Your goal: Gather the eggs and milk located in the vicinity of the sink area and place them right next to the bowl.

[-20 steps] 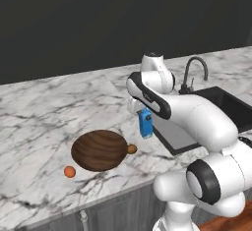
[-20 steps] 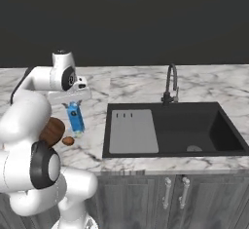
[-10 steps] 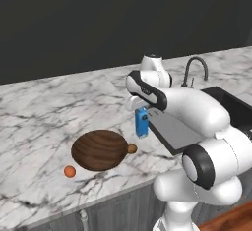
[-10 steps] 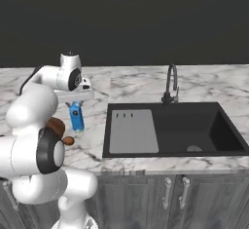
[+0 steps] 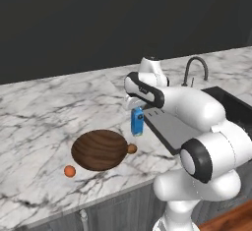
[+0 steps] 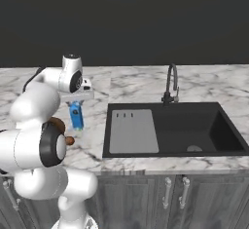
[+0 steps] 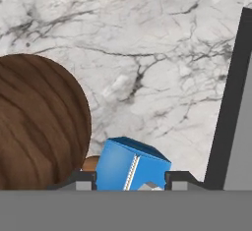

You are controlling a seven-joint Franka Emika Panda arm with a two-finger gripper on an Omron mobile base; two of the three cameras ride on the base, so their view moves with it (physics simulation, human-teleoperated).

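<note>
My gripper is shut on the milk, a blue carton held upright from above, between the bowl and the sink's draining board. The hand view shows the milk between my gripper's two fingertips. The dark wooden bowl lies left of the carton. A brown egg rests against the bowl's right rim, just below the carton, and an orange egg lies at the bowl's front left. The black sink is to the right.
A dark arched faucet stands behind the sink. The draining board is on the sink's left side, close to the carton. Marble counter stretches left of and behind the bowl. The counter's front edge runs just in front of the eggs.
The gripper has carried the milk a little to the left, closer to the bowl. The arm's upper links have swung round. Bowl and eggs have not moved.
</note>
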